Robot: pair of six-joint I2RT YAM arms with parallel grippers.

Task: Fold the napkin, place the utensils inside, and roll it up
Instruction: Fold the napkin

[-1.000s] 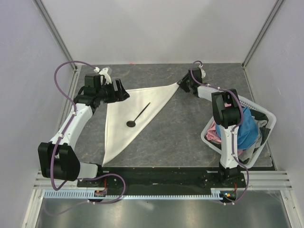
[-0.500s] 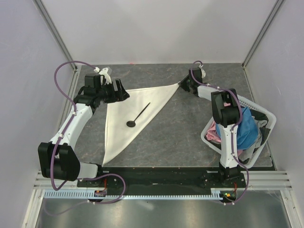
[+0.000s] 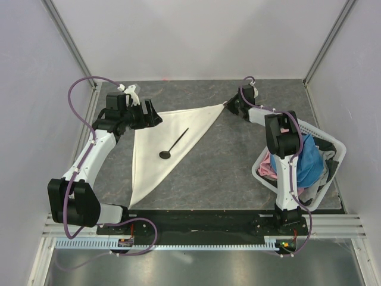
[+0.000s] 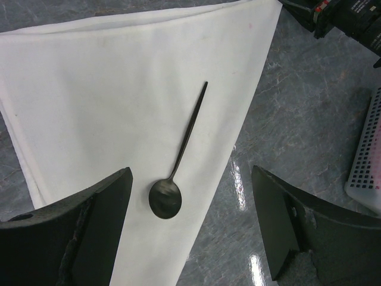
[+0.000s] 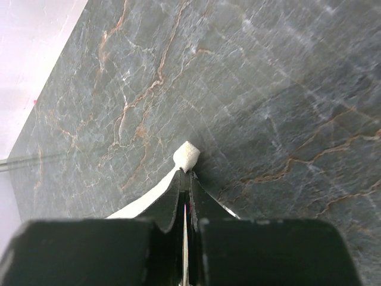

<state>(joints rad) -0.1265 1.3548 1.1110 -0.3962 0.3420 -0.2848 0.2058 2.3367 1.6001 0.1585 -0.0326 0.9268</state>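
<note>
The cream-white napkin (image 3: 164, 140) lies on the grey table folded into a triangle, one tip far right, one tip near the front. A slim black spoon (image 3: 173, 145) rests on it, bowl toward the front; the left wrist view shows the spoon (image 4: 178, 170) on the napkin (image 4: 107, 89). My left gripper (image 3: 156, 119) hangs open above the napkin's far left corner, nothing between its fingers (image 4: 89, 226). My right gripper (image 3: 227, 106) is shut on the napkin's far right tip; a small bit of napkin (image 5: 187, 157) pokes out beyond the right gripper (image 5: 186, 174).
A white mesh basket (image 3: 329, 142) at the right holds a blue cloth (image 3: 311, 161) and a pink cloth (image 3: 268, 171). Part of the basket (image 4: 368, 161) shows at the left wrist view's right edge. Metal frame posts and white walls bound the table.
The right gripper has closed on the napkin's far right tip. The left arm, napkin and spoon have not moved.
</note>
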